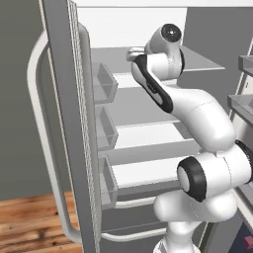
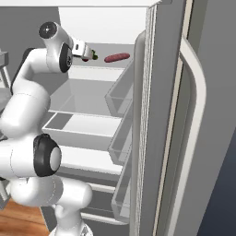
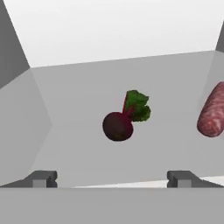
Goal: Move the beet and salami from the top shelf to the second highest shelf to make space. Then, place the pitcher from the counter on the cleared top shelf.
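beet point(image 3: 117, 126) dead ahead of me in the hand view, lying on the grey floor of the top shelf point(image 3: 78, 100), its dark maroon body toward me and its green tuft pointing away and a little to the right. my jaws are spread as wide as they go and hold nothing — the two dark fingertips point(image 3: 41, 178) stand far apart at the bottom of that view, one on each side of the beet, and neither touches it. the beet sits between their lines but farther in, short of the white back wall.

salami point(image 3: 212, 112) lies to the right of the beet on the same shelf, apart from it, a pinkish-red speckled log cut off by the edge of the hand view. in the right base view the salami point(image 2: 116, 57) shows whole, lying lengthwise on the top shelf point(image 2: 108, 50), with the beet point(image 2: 88, 56) just off the end of my gripper point(image 2: 85, 50) and its green tuft showing beside the hand.

my arm reaches up from the base into the open fridge, the wrist level with the top shelf. in the left base view my gripper point(image 1: 133, 53) pokes in over the front edge of that shelf; the beet and salami are hidden behind my arm there. below, the second highest shelf point(image 2: 85, 99) lies bare and grey. the fridge door point(image 1: 64, 123) stands open at the left of the left base view — its bins face inward.
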Controlling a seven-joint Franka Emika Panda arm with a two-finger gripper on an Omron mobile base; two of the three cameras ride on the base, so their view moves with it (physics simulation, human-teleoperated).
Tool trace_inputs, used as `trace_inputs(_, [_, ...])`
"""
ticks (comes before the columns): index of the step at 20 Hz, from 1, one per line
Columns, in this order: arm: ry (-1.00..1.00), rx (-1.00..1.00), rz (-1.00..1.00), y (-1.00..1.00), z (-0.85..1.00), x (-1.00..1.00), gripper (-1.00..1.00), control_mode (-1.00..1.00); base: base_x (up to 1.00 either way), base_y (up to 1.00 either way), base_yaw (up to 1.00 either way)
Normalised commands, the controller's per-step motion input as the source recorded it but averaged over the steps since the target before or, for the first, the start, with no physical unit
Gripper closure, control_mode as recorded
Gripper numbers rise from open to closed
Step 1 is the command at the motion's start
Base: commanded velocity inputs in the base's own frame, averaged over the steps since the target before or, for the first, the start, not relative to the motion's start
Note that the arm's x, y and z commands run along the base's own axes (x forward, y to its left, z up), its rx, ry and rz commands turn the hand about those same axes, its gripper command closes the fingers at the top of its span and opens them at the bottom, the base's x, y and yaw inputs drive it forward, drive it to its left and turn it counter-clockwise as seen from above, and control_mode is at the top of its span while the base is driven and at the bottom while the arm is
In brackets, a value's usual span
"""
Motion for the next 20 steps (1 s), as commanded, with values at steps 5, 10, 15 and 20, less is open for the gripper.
trace_inputs(5, [0.0,0.0,0.0,0.0,-0.19,0.39,-1.0,-1.0,0.0,0.0,0.0])
trace_inputs(10, [0.0,0.0,0.0,0.0,-0.21,0.44,-1.0,-1.0,0.0,0.0,0.0])
trace_inputs(15, [0.01,0.0,0.0,0.0,-0.14,0.53,-1.0,-1.0,0.0,0.0,0.0])
trace_inputs(20, [0.04,0.0,0.0,0.0,-0.08,0.59,-1.0,-1.0,0.0,0.0,0.0])
